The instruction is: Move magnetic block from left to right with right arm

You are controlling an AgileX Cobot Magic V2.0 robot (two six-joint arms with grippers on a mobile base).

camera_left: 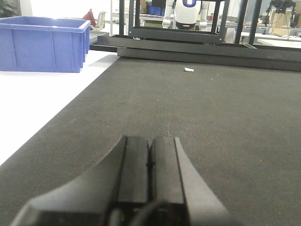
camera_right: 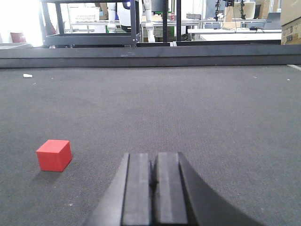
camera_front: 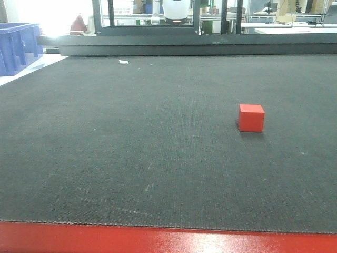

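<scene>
Locating magnetic block loose on the black mat, right of centre in the front view, ahead and left of the right gripper. Pressed together there, gripping nothing; same on the left gripper. Could shove the cube aside if lowered without spreading first, or clip a corner if brought in off-centre.

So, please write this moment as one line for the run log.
magnetic block: on mat, not held | left gripper: shut, empty | right gripper: shut, empty
</scene>
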